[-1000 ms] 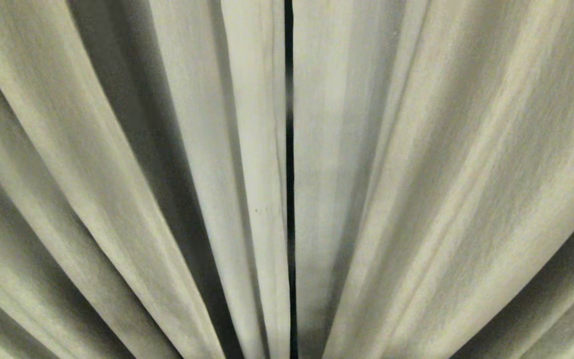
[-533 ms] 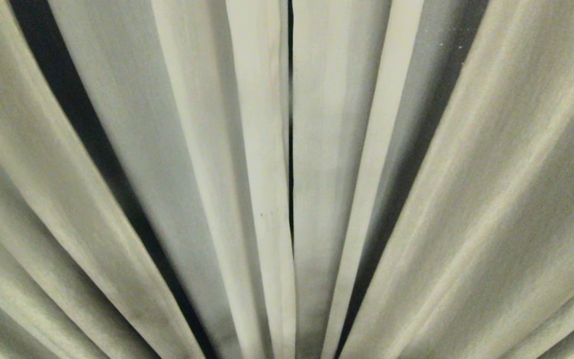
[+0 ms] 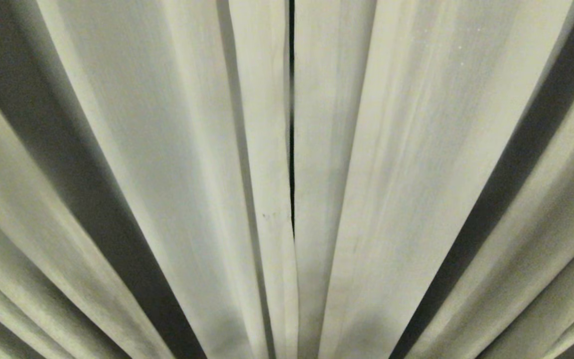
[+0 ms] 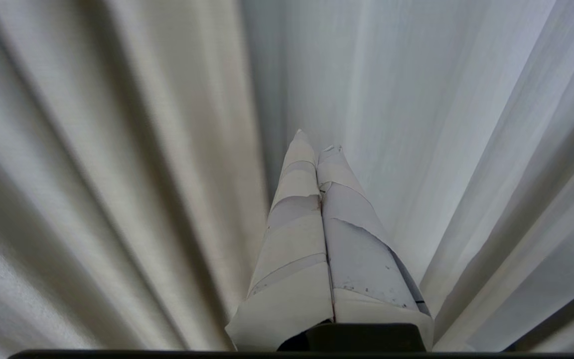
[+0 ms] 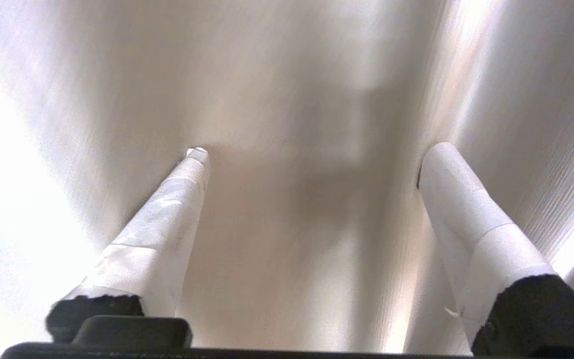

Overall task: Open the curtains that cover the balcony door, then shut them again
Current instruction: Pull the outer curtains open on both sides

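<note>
**Right gripper spread wide at drawn curtains**

Right gripper (image 5: 312, 152), white-taped fingers (image 5: 167, 214) set far apart and empty, faces pale fabric close ahead. Left gripper (image 4: 314, 142) sits with its taped tips pressed together beside a fold, holding nothing. Cream woven curtains (image 3: 416, 149), two tall panels in soft vertical pleats, fill the head view, hemmed edges nearly meeting over a thin dark slit (image 3: 291, 164). Judging by that, the opening stage looks unfinished; any next move calls for parting the curtains further.
</note>
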